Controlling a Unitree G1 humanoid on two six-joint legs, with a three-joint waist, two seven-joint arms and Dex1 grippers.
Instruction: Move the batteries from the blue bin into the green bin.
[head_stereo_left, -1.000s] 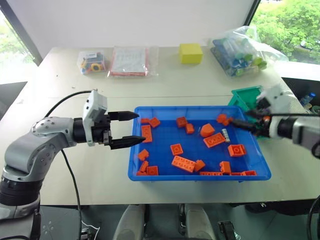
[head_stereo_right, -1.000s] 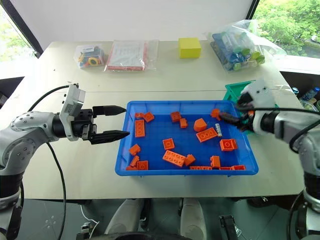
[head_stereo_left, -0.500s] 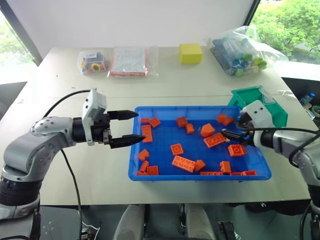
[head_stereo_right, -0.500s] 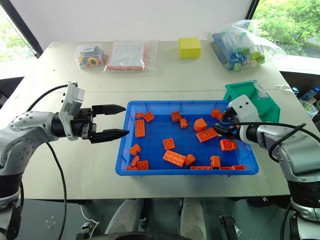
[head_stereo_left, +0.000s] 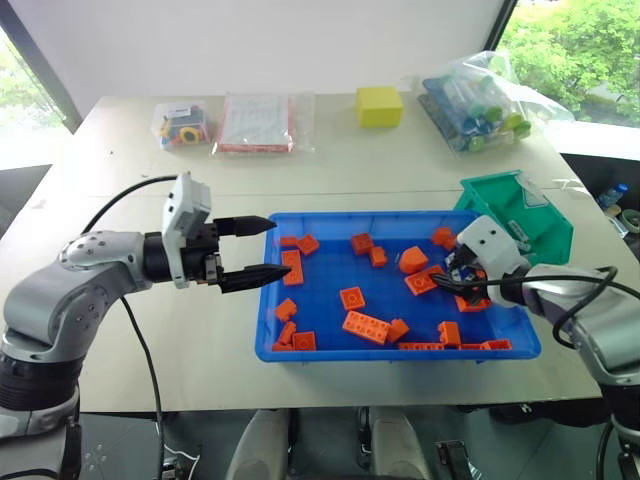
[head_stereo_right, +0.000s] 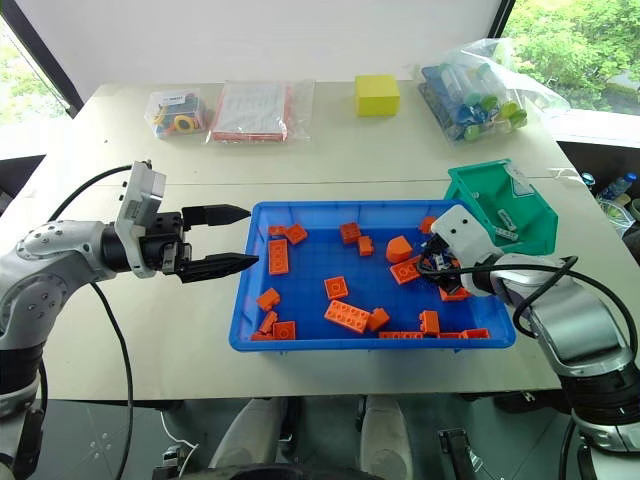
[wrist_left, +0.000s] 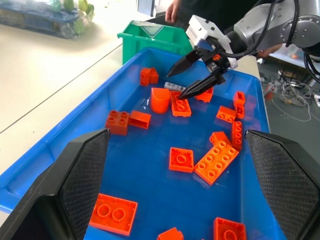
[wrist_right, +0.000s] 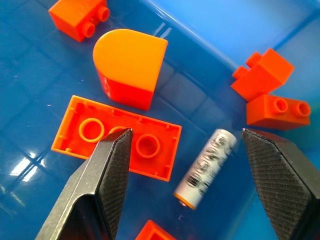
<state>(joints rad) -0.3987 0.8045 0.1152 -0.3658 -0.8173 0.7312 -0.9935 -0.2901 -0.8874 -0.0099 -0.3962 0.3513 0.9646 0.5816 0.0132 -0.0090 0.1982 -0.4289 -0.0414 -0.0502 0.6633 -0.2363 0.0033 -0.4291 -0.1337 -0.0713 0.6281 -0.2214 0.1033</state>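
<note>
Hovering low over the right side of the blue bin (head_stereo_right: 250, 335), the right gripper (wrist_left: 196, 71) holds its two black fingers spread wide, empty, with one battery (wrist_right: 206, 166) lying flat on the bin floor between the fingertips. That silver cylinder rests just beside an upturned flat orange brick (wrist_right: 117, 136), and near it sit a round-topped orange block (wrist_right: 130, 66) and two small orange bricks (wrist_right: 270, 92) by the bin's far wall. More orange bricks lie scattered across the tray floor, among them a long flat one (head_stereo_right: 347, 316) near the middle.

At the bin's left edge the left gripper (head_stereo_right: 232, 238) hangs level, pointing right toward the tray, its fingers parted and holding nothing; the fingertips reach about to the rim.

The green bin (head_stereo_right: 520, 225) stands on the table just beyond the blue tray's far right corner, behind the right gripper. A pale cylinder inside it (head_stereo_right: 506, 219) may be a battery, though it is too small to tell.

On the far side of the table sit a yellow block (head_stereo_right: 377, 95), a clear bag of tubes (head_stereo_right: 478, 95) to its right, and two smaller packets (head_stereo_right: 255, 110) to its left.
</note>
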